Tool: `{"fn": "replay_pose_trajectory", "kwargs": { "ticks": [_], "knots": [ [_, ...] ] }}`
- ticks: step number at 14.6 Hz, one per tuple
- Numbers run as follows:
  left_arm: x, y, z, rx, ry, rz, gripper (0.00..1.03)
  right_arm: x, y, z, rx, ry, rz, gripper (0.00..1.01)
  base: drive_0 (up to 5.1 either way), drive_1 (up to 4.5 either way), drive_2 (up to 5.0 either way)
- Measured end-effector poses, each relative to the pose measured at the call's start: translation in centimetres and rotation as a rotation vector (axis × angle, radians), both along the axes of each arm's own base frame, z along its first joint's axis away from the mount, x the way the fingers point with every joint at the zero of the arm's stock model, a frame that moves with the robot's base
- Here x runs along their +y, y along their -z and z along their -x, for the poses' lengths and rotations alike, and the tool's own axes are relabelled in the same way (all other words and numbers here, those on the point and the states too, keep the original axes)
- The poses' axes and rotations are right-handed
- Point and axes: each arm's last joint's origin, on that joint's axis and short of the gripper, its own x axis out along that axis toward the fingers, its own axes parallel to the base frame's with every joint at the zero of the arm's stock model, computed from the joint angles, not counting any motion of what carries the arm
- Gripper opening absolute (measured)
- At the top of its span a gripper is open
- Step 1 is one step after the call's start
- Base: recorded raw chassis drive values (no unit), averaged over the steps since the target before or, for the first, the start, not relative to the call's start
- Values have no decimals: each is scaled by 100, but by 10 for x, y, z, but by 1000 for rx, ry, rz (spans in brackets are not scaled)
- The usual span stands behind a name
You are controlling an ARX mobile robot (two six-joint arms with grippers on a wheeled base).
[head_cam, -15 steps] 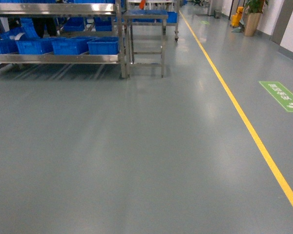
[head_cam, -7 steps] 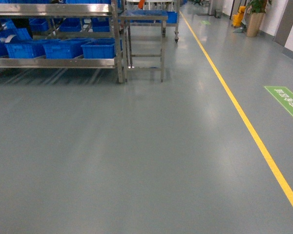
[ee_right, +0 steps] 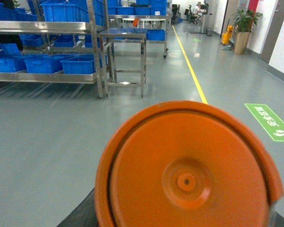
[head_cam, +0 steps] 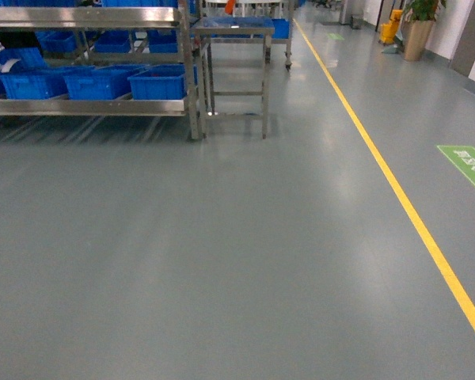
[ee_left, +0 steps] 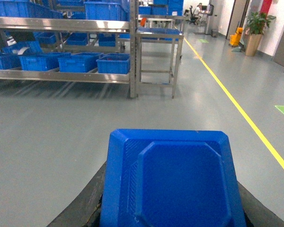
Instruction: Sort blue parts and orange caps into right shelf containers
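In the left wrist view a blue part, a chunky block with bevelled corners, fills the lower middle. My left gripper is shut on it, and its dark fingers show at either side. In the right wrist view a round orange cap faces the camera, held in my shut right gripper. Neither gripper appears in the head view. Bright-blue shelf containers stand in a row on the low level of a steel rack at the far left; these crates show in both wrist views too.
The steel rack stands at the upper left, with a small steel table beside it. A yellow floor line runs down the right. Past the yellow line lies a green floor sign. A potted plant stands far right.
The head view has crept forward over the grey floor. The rack, the table and the green sign sit a little lower and nearer in the picture.
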Motion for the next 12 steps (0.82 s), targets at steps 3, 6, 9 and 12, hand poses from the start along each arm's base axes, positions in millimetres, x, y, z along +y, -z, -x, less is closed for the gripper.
{"fn": "replay_pose_trajectory", "kwargs": {
  "ticks": [3, 6, 9, 12],
  "knots": [
    [0, -1, 0, -5, 0, 0, 42, 0, 0, 0, -5, 0, 0, 45, -8, 416, -432],
    [0, 0, 0, -1, 0, 0, 42, 0, 0, 0, -1, 0, 0, 45, -3, 422, -427],
    [0, 0, 0, -5, 0, 0, 42, 0, 0, 0, -4, 0, 0, 45, 0, 426, -427],
    [0, 0, 0, -2, 0, 0, 42, 0, 0, 0, -2, -1, 0, 45, 2, 432, -429]
  ]
}}
